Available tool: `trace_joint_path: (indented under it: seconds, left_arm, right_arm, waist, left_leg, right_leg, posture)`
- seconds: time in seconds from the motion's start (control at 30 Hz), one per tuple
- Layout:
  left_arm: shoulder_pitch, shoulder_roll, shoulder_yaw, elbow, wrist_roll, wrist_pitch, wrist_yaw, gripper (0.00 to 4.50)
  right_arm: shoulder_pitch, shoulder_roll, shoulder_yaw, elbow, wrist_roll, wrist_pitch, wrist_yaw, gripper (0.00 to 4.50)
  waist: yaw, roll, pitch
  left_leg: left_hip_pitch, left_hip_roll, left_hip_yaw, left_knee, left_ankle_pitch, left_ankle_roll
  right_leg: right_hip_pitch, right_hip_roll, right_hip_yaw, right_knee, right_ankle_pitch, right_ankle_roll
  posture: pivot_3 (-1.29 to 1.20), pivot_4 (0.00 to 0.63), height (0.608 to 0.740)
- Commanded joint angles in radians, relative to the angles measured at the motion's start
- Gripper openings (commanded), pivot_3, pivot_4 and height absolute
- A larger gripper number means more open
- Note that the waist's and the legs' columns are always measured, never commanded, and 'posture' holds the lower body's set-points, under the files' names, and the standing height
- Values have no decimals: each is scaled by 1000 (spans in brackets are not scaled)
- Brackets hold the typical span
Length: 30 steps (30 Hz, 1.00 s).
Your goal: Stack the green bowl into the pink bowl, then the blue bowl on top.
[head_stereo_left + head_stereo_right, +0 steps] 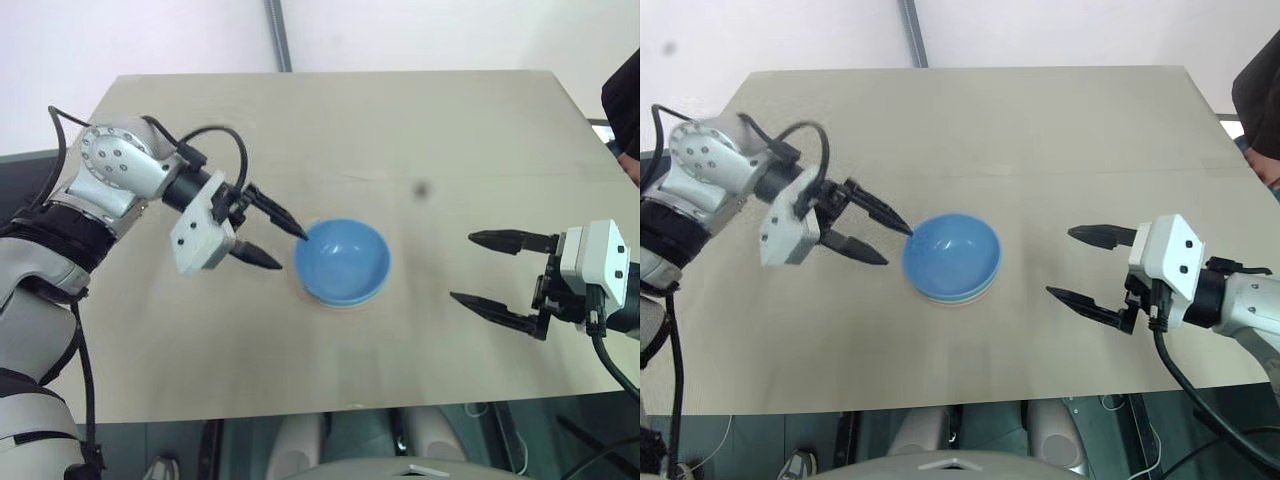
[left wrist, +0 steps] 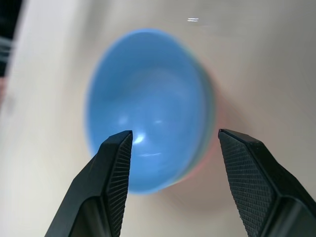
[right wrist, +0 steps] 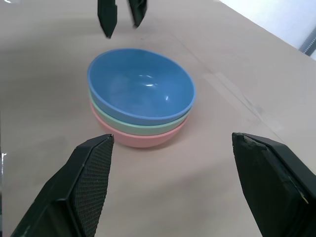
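The three bowls stand nested in the middle of the table. The blue bowl (image 3: pixel 140 84) is on top, the green bowl (image 3: pixel 144 125) sits under it, and the pink bowl (image 3: pixel 143 139) is at the bottom. In the head views mostly the blue bowl (image 1: pixel 345 258) shows. My left gripper (image 1: pixel 292 252) hovers just left of the stack, open, its fingertips (image 3: pixel 106 22) near the blue rim with nothing held. To the right of the stack, a hand's width away, my right gripper (image 1: pixel 461 267) is wide open and empty.
The beige table (image 1: pixel 450 120) carries just the stack. A person's dark sleeve (image 1: pixel 625 100) shows at the far right edge. A grey pole (image 1: pixel 280 35) rises behind the table's back edge.
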Motion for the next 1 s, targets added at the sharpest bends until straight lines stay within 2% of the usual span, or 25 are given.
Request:
trace_joint_path:
  seconds: [0.03, 0.17, 0.27, 0.4, 0.47, 0.53, 0.63, 0.7, 0.83, 1.0]
  left_arm:
    - [103, 92, 200, -136, 33, 358, 251, 3027]
    - [412, 198, 398, -369, -29, 587, 451, 3027]
    - [698, 227, 581, -528, -70, 682, 587, 3027]
    - [1139, 179, 871, -723, -185, 859, 618, 3027]
    - [1282, 137, 997, -760, -205, 918, 571, 3027]
    - [1393, 81, 1105, -766, -166, 915, 513, 3027]
    - [1476, -15, 1233, -759, -129, 882, 442, 3027]
    - [1508, -46, 1288, -744, -130, 922, 405, 3027]
    - [1462, -162, 1340, -706, -129, 883, 388, 3027]
    - [1414, -229, 1349, -662, -99, 871, 345, 3027]
  right_arm:
    - [-52, 29, 38, -20, 57, 61, -106, 4173]
    - [-74, 41, 81, -10, 46, 83, -148, 4173]
    - [-71, 36, 97, 7, 19, 70, -144, 4173]
    - [-41, 55, 77, 40, 5, 17, -109, 4173]
    - [-4, 50, 48, 49, -1, -5, -81, 4173]
    - [59, 43, -4, 50, -3, -31, -38, 4173]
    - [172, 42, -100, 46, 1, -66, 32, 4173]
    - [242, 47, -160, 38, 13, -77, 71, 4173]
    - [327, 51, -218, 30, 10, -101, 119, 4173]
    - [401, 54, -275, 48, -16, -127, 156, 4173]
  waist:
    - [-7, 0, 0]
    - [-13, 1, 0]
    - [-8, 1, 0]
    - [4, 1, 0]
    - [18, 1, 0]
    - [27, 1, 0]
    - [36, 1, 0]
    - [41, 0, 0]
    - [44, 1, -1]
    - [44, 0, -2]
  left_leg:
    - [0, 0, -1, 0, 0, 0]
    - [2, 2, -2, -2, 1, -1]
    - [1, 3, -3, -3, 1, -1]
    - [1, 4, -2, -3, 0, 0]
    - [1, 3, -1, -3, -1, 1]
    - [1, 3, 2, -3, -1, 1]
    - [3, 2, 2, -4, -1, 1]
    - [3, 1, 3, -4, -1, 1]
    - [5, 1, 4, -4, -1, 1]
    - [8, 2, 4, -4, -1, 1]
  right_leg:
    - [0, 0, 0, 0, 0, 0]
    - [-1, 0, 3, 1, 0, 0]
    - [-2, 0, 3, 0, 0, 0]
    - [-1, -2, 3, -1, 0, 0]
    - [-1, -2, 3, -1, 0, 0]
    - [0, -2, 1, -1, 0, 0]
    - [2, -2, 0, -3, 0, 0]
    - [2, -2, 1, -3, 0, 0]
    - [4, -1, 2, -3, 0, 0]
    - [6, -1, 2, -4, 0, 0]
  posture:
    - [0, 150, 740]
    - [0, 150, 740]
    - [0, 150, 740]
    - [0, 150, 740]
    - [0, 150, 740]
    - [0, 150, 740]
    - [0, 150, 740]
    - [0, 150, 740]
    - [0, 150, 740]
    - [0, 150, 740]
